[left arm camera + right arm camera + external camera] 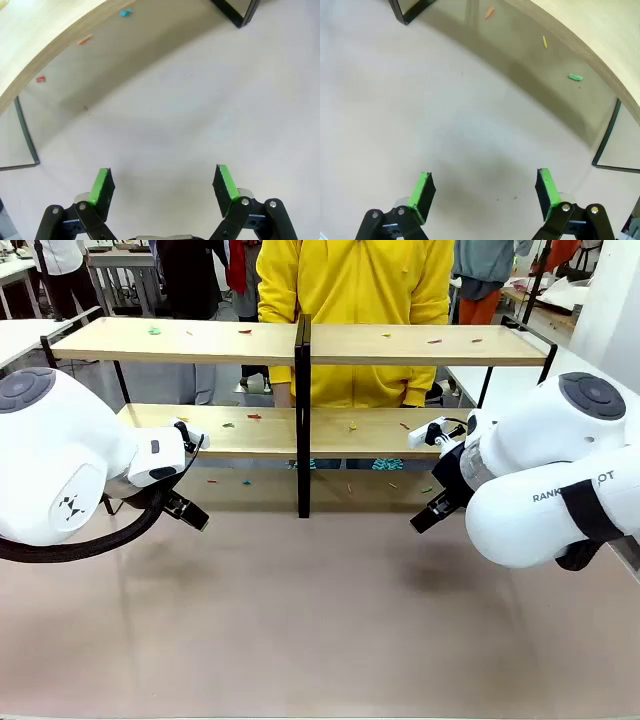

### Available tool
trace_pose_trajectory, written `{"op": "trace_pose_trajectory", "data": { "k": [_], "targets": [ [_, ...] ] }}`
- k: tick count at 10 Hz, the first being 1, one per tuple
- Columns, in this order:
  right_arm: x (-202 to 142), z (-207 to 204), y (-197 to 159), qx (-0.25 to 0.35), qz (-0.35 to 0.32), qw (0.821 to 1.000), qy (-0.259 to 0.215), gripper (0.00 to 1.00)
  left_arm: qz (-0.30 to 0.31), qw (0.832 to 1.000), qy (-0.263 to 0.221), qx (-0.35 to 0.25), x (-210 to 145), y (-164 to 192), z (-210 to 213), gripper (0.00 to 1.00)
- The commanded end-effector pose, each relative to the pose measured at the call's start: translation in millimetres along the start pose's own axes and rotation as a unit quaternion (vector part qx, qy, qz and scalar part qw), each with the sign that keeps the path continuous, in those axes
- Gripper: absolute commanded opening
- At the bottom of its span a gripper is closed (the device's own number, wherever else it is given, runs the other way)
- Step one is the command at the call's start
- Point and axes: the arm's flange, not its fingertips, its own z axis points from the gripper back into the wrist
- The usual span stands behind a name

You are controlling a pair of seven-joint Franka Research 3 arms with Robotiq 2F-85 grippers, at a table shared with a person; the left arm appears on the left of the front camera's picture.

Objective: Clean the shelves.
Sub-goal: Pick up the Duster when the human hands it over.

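Front view puts the shelves (pixel 200 340) along the far edge of the table (pixel 320 640). Their long boards run left to right, and a black centre post (pixel 303 415) splits them in the middle. Small coloured scraps (pixel 154 330) dot both boards, and more lie on the table under the lower board (pixel 270 435).

We have the left gripper (pixel 188 510) low over the table on the left side, in front of the left half of the shelves. The right gripper (pixel 432 512) mirrors it on the right side.

From the left wrist, the left gripper (pixel 162 182) has its jaws spread wide with nothing between them. The lower board's edge and a few scraps lie ahead, well apart from its pads. The right gripper (pixel 485 185) is just as wide and empty, with its own scraps ahead under the board.

We judge that each arm is nearer its own half and must reach forward toward the far edge, working along the boards' length.
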Motion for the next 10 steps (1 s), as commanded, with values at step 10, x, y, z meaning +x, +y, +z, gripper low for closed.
{"op": "trace_pose_trajectory", "data": {
  "k": [10],
  "targets": [
    [0.0, 0.0, 0.0, 0.000, 0.000, 1.000, 0.000, 1.00, 0.000, 1.000, 0.000, 0.000, 0.0, 0.0, 0.1, 1.00]
  ]
}}
